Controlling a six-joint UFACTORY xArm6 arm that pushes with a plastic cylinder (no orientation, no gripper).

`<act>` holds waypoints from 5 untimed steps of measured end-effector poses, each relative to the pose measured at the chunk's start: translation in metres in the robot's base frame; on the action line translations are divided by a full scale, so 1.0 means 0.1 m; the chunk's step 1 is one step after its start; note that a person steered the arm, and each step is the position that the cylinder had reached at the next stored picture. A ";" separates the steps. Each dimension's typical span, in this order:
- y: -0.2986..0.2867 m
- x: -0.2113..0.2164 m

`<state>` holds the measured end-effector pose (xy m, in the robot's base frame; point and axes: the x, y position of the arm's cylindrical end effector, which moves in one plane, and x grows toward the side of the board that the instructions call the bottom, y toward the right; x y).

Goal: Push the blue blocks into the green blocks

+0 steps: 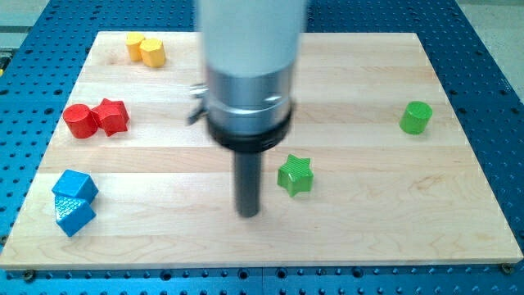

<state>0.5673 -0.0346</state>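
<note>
Two blue blocks sit touching at the board's lower left: an upper blue cube (pixel 74 184) and a lower blue block (pixel 74 215) of unclear shape. A green star block (pixel 295 174) lies near the middle, right of my rod. A green cylinder (pixel 416 117) stands at the right. My tip (pixel 248 213) rests on the board just left of and below the green star, far right of the blue blocks, touching neither.
Two red blocks, a cylinder (pixel 79 120) and a star-like one (pixel 111 116), sit touching at the left. Two yellow blocks (pixel 145 48) sit at the top left. The wooden board (pixel 368 221) lies on a blue perforated table.
</note>
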 end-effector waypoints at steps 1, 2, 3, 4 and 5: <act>0.17 -0.28; 1.21 -0.38; 1.84 -1.00; 1.82 -1.01; 0.59 -0.45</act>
<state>0.5226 0.0248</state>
